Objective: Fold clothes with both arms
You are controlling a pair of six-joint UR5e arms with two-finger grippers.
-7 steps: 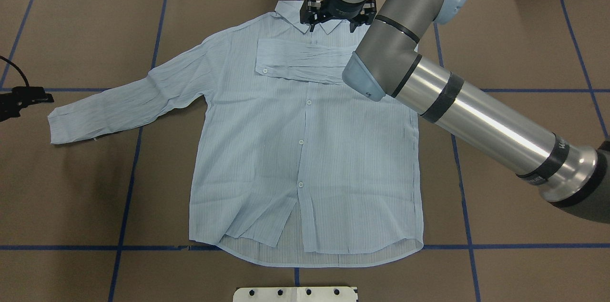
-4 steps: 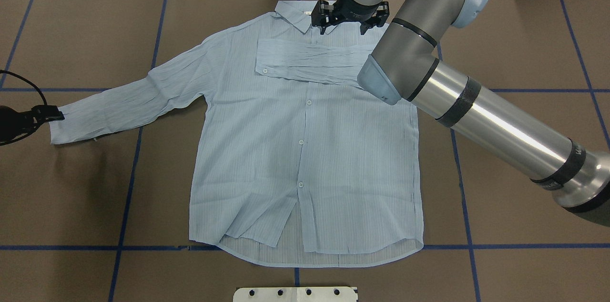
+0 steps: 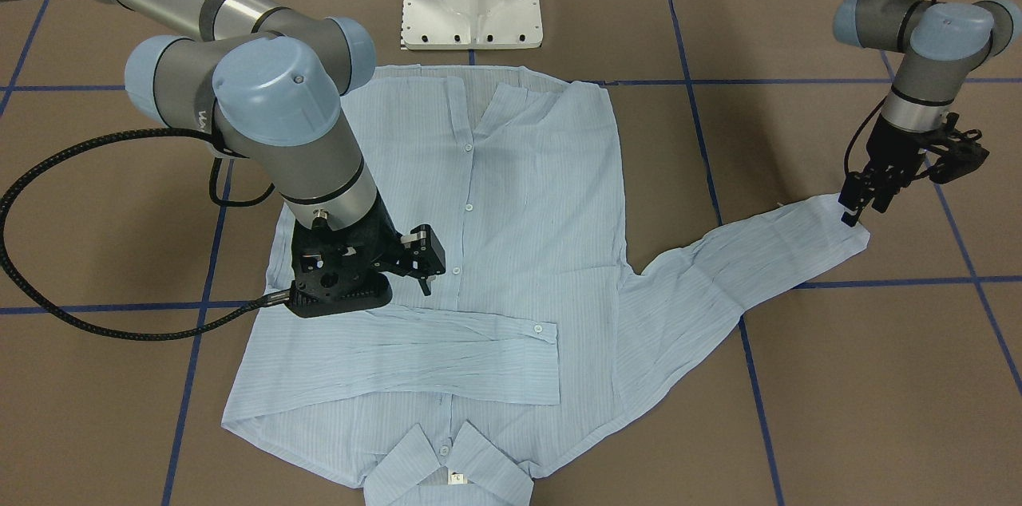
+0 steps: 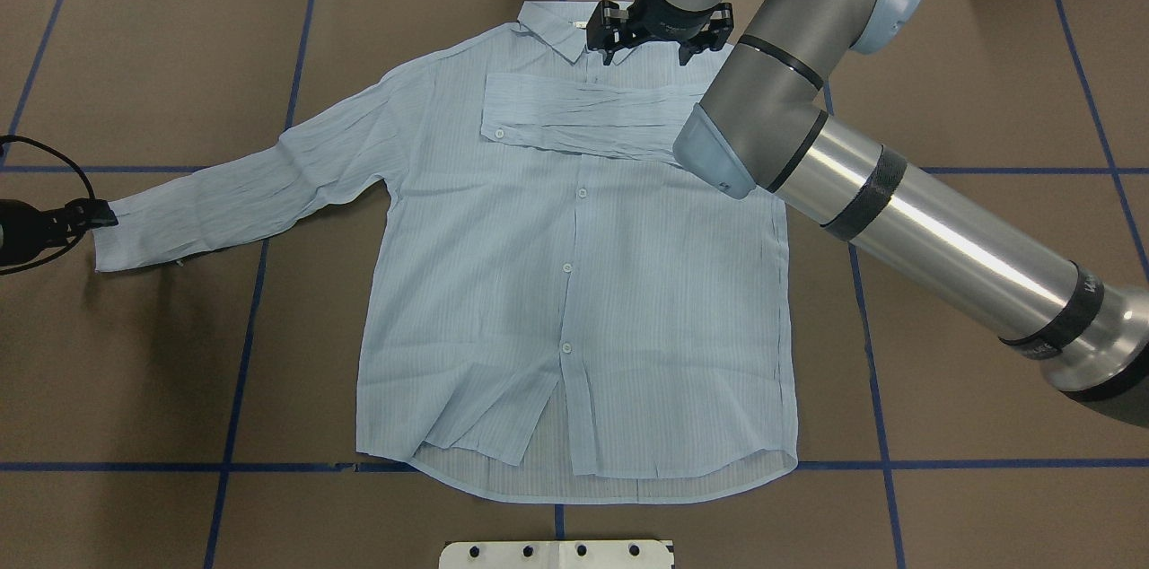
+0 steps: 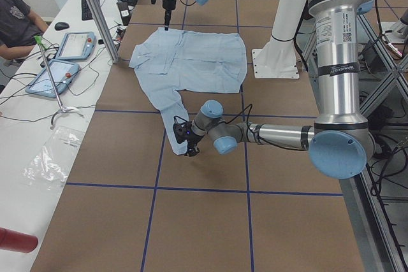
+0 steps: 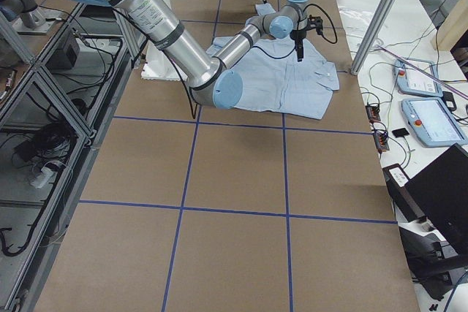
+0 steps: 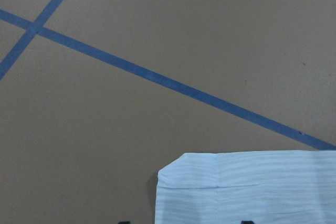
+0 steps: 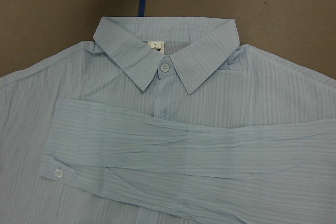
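Bringing the left end effector point(image 4: 106, 215) onto the outstretched cuff point(image 4: 121, 241), far left of the collar point(image 4: 556, 26), fingers spread, not yet pinching. Leaving the shirt point(image 4: 574, 300) flat on the counter point(image 4: 162, 57). Parking the right end effector point(image 4: 648, 57), released and empty, slightly further right over the collar. Likely preparing the second sleeve fold.

Shirt point(image 4: 574, 282) light blue, fine pinstripes, white buttons point(image 4: 566, 266); table point(image 4: 987, 57) brown, blue tape grid point(image 4: 987, 464).

Blue shirt point(image 3: 511, 195) lies flat on desk point(image 3: 798, 410), collar point(image 3: 447, 474) twd camera. One sleeve folded across chest, other stretched to view's right. Left pincer point(image 3: 854, 212) has tips at its cuff point(image 3: 834, 233). Right pincer point(image 3: 399, 262) is above shirt front, just beside folded sleeve.
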